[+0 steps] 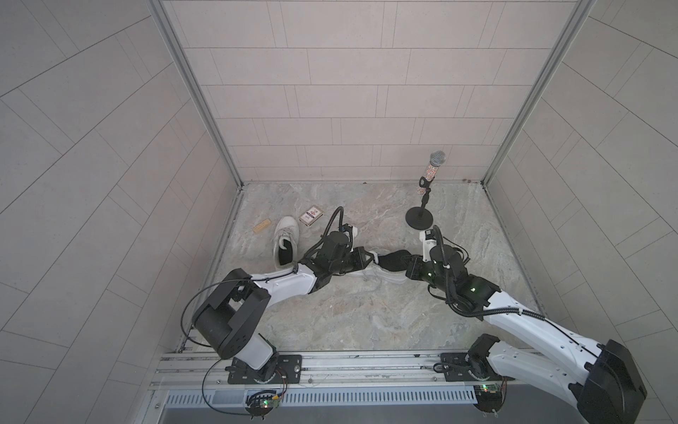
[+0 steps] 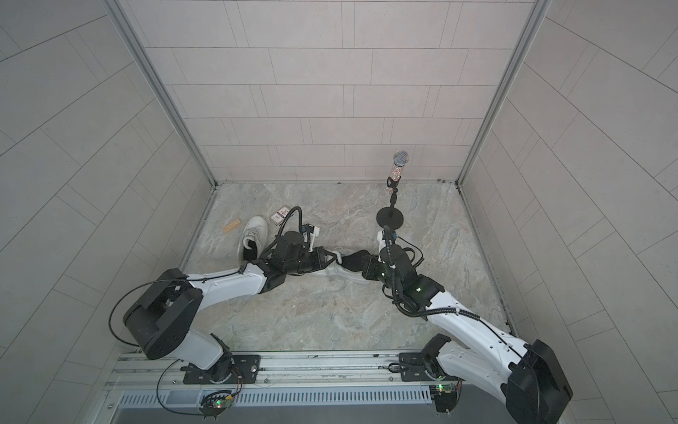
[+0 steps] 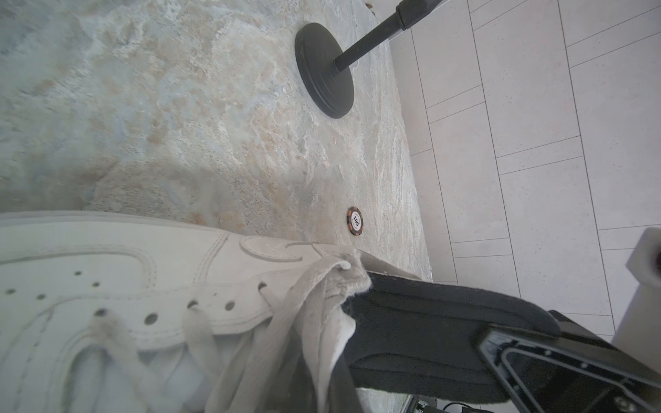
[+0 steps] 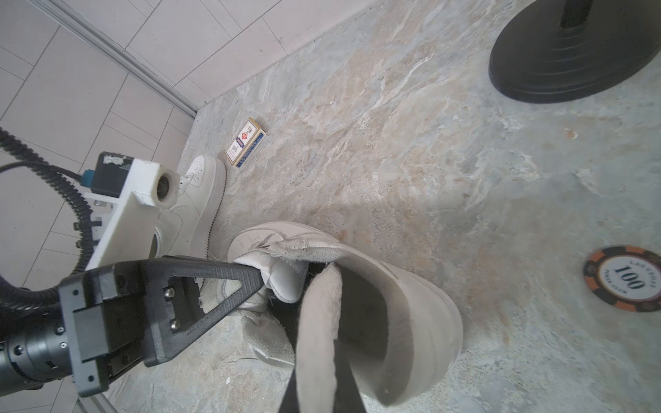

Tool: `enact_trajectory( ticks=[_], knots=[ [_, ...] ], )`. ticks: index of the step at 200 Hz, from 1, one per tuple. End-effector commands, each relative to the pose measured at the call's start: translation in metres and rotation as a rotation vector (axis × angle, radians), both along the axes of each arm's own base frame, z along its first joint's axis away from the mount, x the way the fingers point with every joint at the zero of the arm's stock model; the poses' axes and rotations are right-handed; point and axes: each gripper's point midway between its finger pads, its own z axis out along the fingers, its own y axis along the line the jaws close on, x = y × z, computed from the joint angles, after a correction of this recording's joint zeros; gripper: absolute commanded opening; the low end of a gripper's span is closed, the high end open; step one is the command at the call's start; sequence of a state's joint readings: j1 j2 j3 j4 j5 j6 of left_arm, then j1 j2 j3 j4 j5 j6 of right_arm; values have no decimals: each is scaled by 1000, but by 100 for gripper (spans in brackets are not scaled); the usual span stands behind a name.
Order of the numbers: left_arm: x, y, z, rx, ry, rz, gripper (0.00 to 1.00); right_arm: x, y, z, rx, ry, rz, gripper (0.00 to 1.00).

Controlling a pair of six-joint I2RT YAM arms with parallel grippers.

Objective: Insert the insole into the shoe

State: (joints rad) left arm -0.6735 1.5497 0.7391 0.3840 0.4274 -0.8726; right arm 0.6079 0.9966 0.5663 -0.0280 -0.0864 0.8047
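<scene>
Pinching the tongue (image 4: 284,282), the closed left gripper (image 4: 263,277) held open the shoe (image 3: 107,257) on the bench (image 1: 348,315). The right gripper (image 1: 409,264) clamped the insole (image 3: 411,321), tip at the opening. Light and floppy, it probably needed gripping near the heel.

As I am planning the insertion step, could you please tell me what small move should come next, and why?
Probably the right hand should slide the insole deeper toward the toe of the shoe. The left hand is shut on the tongue, holding the mouth open, and much of the insole is outside the opening.
</scene>
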Motion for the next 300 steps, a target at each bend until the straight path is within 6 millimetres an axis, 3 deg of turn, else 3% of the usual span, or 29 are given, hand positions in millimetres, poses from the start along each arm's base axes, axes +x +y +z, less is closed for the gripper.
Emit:
enact_trajectory(
  ticks=[1, 50, 84, 133, 161, 164, 182, 213, 239, 256, 268, 300],
  knots=[
    [4, -19, 45, -130, -90, -59, 0, 8, 10, 3, 27, -46, 26, 3],
    [3, -23, 48, -130, -85, -82, 0, 18, 26, -9, 57, -29, 60, 2],
    [4, -21, 45, -120, -83, -77, 0, 23, 34, -7, 54, -24, 79, 2],
    [5, -20, 51, -135, -92, -72, 0, 22, 54, -34, 54, 72, 117, 1],
    [6, -19, 52, -139, -95, -69, 0, 20, 56, -50, 28, 116, 110, 1],
    [5, -19, 52, -138, -95, -69, 0, 24, 60, -41, 38, 103, 112, 1],
    [6, -16, 51, -129, -102, -59, 0, 24, 67, -41, 7, 121, 129, 1],
    [9, -3, 45, -104, -100, -24, 0, 18, 51, -35, -145, 173, 131, 10],
    [14, 11, 35, -46, -102, 5, 0, 13, 24, -21, -273, 174, 111, 37],
    [14, 15, 31, -6, -111, 11, 0, 12, 15, -12, -319, 181, 121, 47],
    [15, 16, 29, 7, -114, 12, 0, 14, 11, -8, -355, 179, 129, 47],
    [16, 17, 28, 14, -119, 13, 0, 19, 22, -6, -333, 197, 195, 30]
  ],
)
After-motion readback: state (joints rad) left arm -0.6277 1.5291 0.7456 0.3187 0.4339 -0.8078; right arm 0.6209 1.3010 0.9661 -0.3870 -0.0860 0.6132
